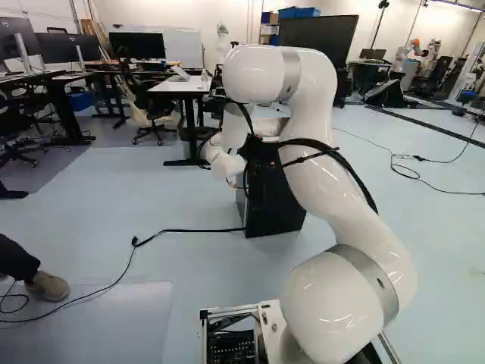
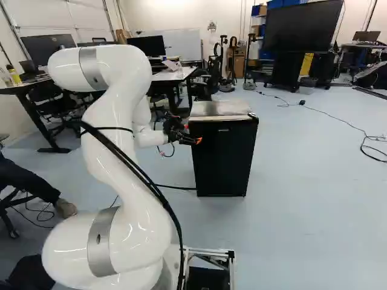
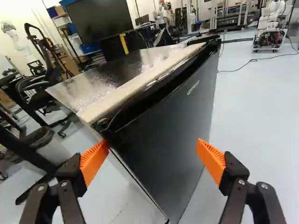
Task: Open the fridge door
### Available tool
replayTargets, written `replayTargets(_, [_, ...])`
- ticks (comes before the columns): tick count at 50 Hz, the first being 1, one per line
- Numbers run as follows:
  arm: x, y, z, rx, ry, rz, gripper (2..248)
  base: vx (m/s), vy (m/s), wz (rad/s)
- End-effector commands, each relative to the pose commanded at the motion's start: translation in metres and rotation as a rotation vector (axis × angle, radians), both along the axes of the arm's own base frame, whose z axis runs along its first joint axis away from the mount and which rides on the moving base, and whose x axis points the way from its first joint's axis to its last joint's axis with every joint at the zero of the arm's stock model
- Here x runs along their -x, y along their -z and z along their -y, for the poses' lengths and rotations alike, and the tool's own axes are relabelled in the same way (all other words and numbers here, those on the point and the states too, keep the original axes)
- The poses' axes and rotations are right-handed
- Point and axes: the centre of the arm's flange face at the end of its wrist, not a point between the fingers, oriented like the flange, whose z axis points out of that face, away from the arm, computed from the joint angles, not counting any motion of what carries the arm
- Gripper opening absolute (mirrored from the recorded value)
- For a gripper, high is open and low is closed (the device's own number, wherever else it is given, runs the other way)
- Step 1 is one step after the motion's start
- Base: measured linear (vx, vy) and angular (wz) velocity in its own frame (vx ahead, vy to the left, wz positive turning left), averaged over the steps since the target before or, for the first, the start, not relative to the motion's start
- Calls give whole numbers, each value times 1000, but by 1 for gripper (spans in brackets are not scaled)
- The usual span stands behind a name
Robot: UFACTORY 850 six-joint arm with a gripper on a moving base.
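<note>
Over at the left of the right base view, a table (image 2: 27, 83) with a dark monitor (image 2: 48, 47) stands by the floor's far left edge, with a black chair (image 2: 55, 109) beside it. Then comes the big white arm (image 2: 112, 163), bent over at the top, black cables running down it. The jaws reach out from its far side, spread wide with nothing gripped: in the wrist view one orange pad (image 3: 93, 161) is right by the fridge's upper front corner, though I can't tell if it touches, and the other (image 3: 211, 160) is out past the front. Just right of them the small black fridge (image 2: 222, 156) stands upright on the floor (image 2: 308, 187), well out from its far edge, its door (image 3: 170, 121) looking closed. Farther right, a large dark screen (image 2: 302, 25) stands behind, and a thin black cord (image 2: 338, 119) trails across the floor.
</note>
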Motion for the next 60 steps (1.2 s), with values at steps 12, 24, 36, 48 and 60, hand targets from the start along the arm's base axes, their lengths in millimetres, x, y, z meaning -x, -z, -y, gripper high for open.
replayTargets(12, [23, -2, 8, 7, 8, -28, 247, -2, 0, -10])
replayTargets(24, [48, -5, 10, 15, -1, -55, 247, 0, 0, 0])
replayTargets(36, [77, -6, 14, 13, 43, -86, 247, 0, 0, 0])
replayTargets(48, [108, -7, 20, 9, 109, -118, 247, 0, 0, 0])
replayTargets(60, [139, -8, 26, 8, 175, -151, 247, 0, 0, 0])
